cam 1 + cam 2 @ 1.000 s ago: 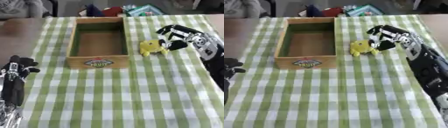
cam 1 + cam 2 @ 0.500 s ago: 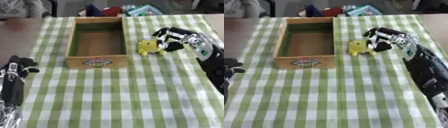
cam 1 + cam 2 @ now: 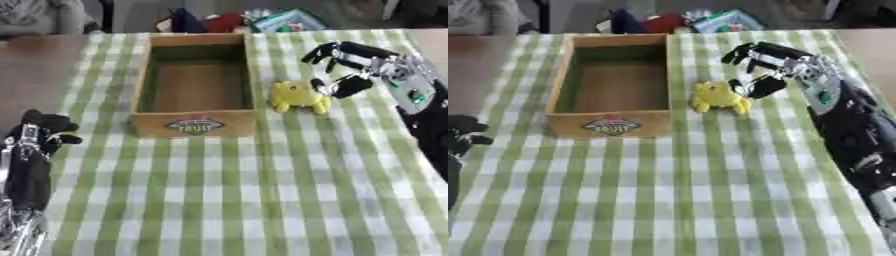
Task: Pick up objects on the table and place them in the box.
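A small yellow toy (image 3: 298,96) lies on the green checked cloth just right of the wooden box (image 3: 194,124), which has a fruit label on its front wall and nothing inside. My right hand (image 3: 357,67) hovers right beside and above the toy, fingers spread and curved over it, thumb close to its right side, not closed on it. My left hand (image 3: 41,131) rests at the lower left, fingers curled, holding nothing.
Beyond the box at the table's far edge lie a dark blue, a red and a teal item (image 3: 289,20). A bare brown tabletop (image 3: 35,70) shows left of the cloth. Checked cloth stretches in front of the box.
My right hand has moved left toward the yellow toy and now arches over it. The left hand has not moved.
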You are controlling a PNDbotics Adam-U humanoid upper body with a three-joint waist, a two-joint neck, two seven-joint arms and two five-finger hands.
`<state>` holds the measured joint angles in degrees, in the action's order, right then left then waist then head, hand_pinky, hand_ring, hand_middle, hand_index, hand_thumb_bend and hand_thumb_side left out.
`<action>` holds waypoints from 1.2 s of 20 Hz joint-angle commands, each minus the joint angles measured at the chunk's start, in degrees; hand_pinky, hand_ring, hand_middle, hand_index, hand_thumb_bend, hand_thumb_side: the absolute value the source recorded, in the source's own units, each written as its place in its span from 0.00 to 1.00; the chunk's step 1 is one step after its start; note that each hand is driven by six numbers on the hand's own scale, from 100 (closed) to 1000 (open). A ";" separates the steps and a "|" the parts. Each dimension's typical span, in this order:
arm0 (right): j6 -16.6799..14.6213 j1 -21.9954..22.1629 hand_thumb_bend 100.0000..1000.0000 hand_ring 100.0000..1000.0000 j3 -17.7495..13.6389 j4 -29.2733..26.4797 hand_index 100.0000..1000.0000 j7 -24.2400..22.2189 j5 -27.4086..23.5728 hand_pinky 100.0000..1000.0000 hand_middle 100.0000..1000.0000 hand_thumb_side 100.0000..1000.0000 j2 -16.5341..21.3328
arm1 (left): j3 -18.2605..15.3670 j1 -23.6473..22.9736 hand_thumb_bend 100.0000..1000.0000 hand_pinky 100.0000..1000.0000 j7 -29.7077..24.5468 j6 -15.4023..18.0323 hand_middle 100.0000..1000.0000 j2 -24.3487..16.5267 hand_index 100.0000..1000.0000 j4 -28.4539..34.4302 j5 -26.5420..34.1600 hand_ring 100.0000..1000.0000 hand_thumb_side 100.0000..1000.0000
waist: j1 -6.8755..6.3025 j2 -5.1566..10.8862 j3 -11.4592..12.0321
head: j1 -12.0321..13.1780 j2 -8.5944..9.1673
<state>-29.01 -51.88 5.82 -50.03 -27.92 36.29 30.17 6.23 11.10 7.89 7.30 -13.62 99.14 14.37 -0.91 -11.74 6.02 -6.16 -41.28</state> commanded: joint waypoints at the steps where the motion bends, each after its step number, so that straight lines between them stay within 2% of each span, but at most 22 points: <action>1: 0.32 -0.76 0.00 0.84 0.14 -1.91 0.89 -1.25 -1.17 0.62 0.81 0.23 2.02 | -0.30 0.47 0.00 0.48 0.15 0.14 0.51 -0.74 0.46 0.86 -0.20 0.56 0.64 | 0.04 0.77 -0.03 | 0.17 0.10; 15: -0.43 -0.38 0.00 0.84 1.21 -0.33 0.90 -3.57 1.35 0.63 0.82 0.36 0.06 | -0.19 0.46 0.00 0.48 0.07 0.05 0.51 -0.68 0.46 0.94 -0.11 0.56 0.64 | -0.29 0.67 0.19 | -0.37 -0.19; 24: -1.42 -0.11 0.00 0.85 2.12 0.72 0.91 -4.16 5.85 0.65 0.84 0.41 -1.56 | -0.11 0.48 0.00 0.48 0.00 0.00 0.51 -0.62 0.46 0.97 -0.08 0.56 0.64 | -0.50 0.63 0.28 | -0.71 -0.29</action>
<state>-30.11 -51.05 7.99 -49.08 -32.05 41.23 27.90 6.22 11.10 7.88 7.29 -13.62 99.14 14.37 -1.34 -11.91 6.26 -6.73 -41.28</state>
